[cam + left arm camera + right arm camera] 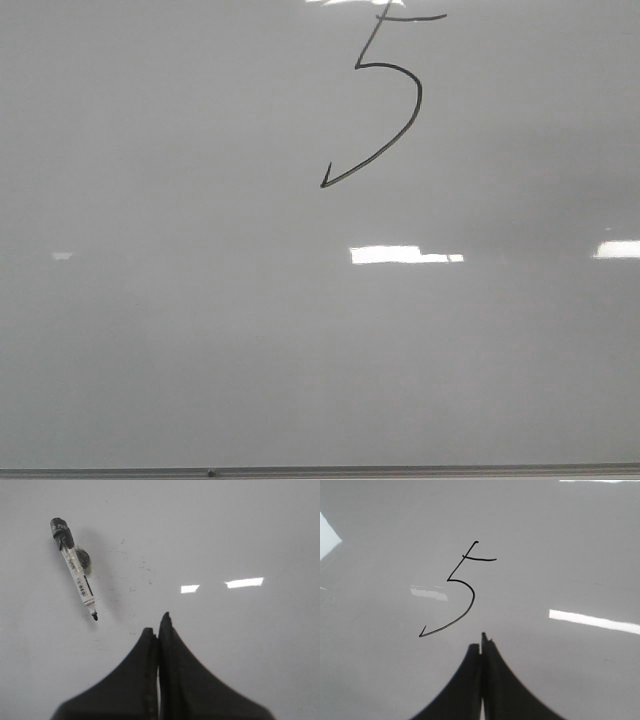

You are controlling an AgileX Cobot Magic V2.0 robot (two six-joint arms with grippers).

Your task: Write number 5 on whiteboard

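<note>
We record the number 5 [385,95], a thin black hand-drawn marker digit, in the upper centre of the front view, its slanted stem touching the upper edge of the frame beside a bright reflection. It has a short top bar, a slanted stem and a long curved tail that sweeps down to the left and ends in a small hook. It is drawn on the whiteboard [180,340], a large glossy pale grey-white flat surface that fills the view; a thin grey frame edge runs along the bottom of the frame. We note white rectangular light reflections across the middle of the board, clear of the digit.

In the right wrist view the digit [459,592] sits at the centre of the frame, with the right gripper [481,647], two dark tapered fingers, at the lower centre, its tips near the curved tail but apart from it. The fingers are pressed together and we see nothing between them.

In the left wrist view the left gripper [157,625] stands at the lower centre, its dark fingers likewise closed together and empty. A white-barrelled marker pen with a black end [74,567] lies on the board in the upper left of that frame, tip exposed, well apart from the gripper. A small dark round object lies just beside its barrel; we cannot tell what it is.
</note>
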